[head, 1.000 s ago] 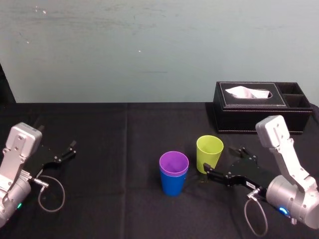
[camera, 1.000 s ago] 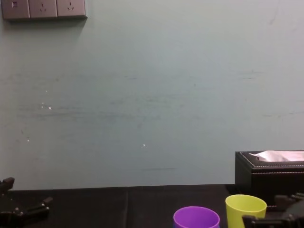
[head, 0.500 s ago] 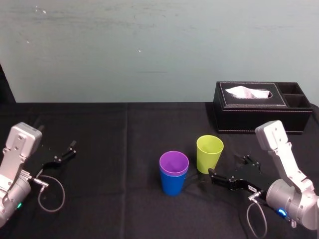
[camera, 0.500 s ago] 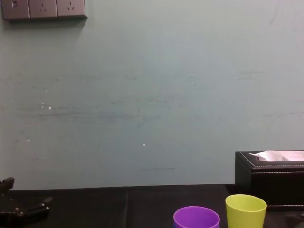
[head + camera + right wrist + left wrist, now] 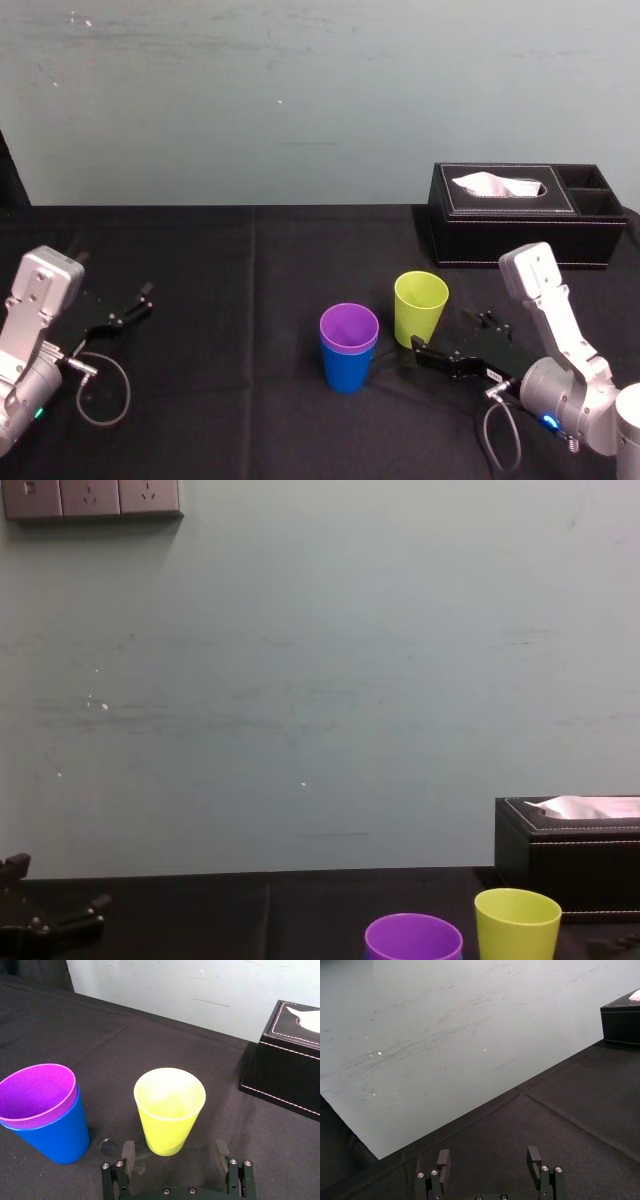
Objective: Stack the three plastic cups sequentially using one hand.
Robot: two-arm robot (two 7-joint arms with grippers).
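Lower centre of the head view: purple cup (image 5: 349, 327) seated inside blue cup (image 5: 347, 371). First nesting done, judging by how they sit. Just to the right of that pair and apart from it, the yellow-green cup (image 5: 421, 307) stands upright with its mouth up, the one piece not yet stacked.

Lower right: right gripper (image 5: 449, 334) low over the black tablecloth (image 5: 250, 400), fingers spread, pointed at the yellow-green cup's lower wall. Likely lining up a side grasp near the base.

Far left: left gripper (image 5: 133, 303) parked, fingers spread, holding nothing. Upper right: black tissue box (image 5: 505, 215), well apart from the cups.

The right wrist view adds what the head view cannot. It shows a fingertip on either side of the yellow-green cup's base, with the cup roughly centred between them. Some cloth shows on each side, so there is probably no contact, though shadow at the base makes that uncertain.

The chest view catches the purple and yellow-green rims along its bottom edge, the yellow-green one higher in frame.
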